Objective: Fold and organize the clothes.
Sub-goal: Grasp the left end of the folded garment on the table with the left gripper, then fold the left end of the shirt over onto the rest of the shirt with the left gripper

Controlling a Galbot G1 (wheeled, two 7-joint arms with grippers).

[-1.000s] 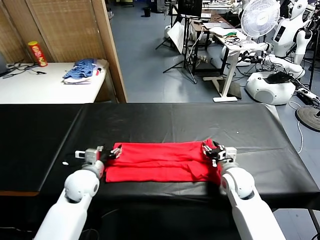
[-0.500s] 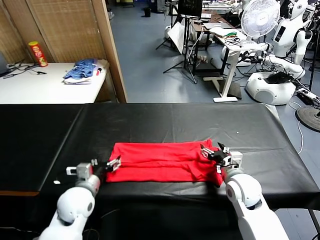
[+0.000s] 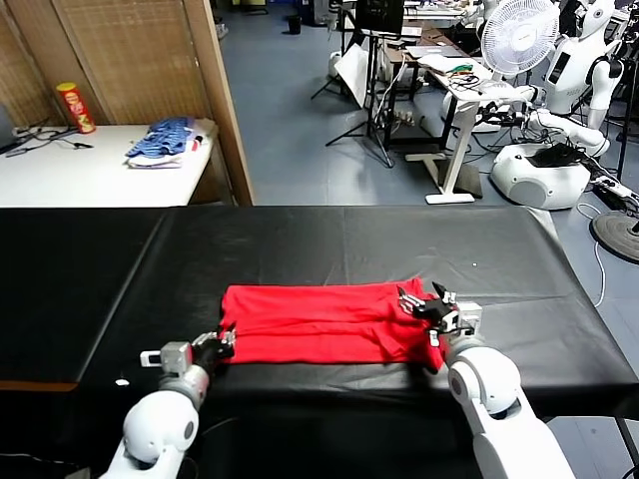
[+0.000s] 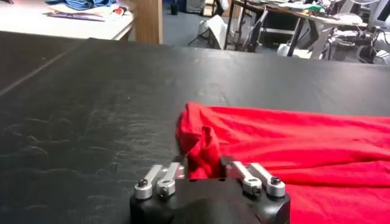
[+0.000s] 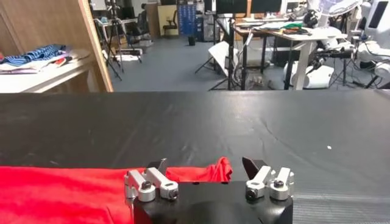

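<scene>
The red T-shirt [image 3: 315, 321] lies folded into a flat band across the black bench [image 3: 300, 239], near its front edge. The left pincer [image 3: 222, 342] is closed on the shirt's near left corner, bunching the cloth up. The right pincer [image 3: 431, 304] stands wide open over the shirt's right end, holding nothing.

Left gripper [image 3: 222, 341]: now further back toward the near table edge, at the near left corner of the red T-shirt [image 3: 319, 321]; jaws go from wide apart to pinched on a raised fold of cloth.
Right gripper [image 3: 429, 305]: slightly nearer than a second ago.
T-shirt left edge: bunched upward.
</scene>
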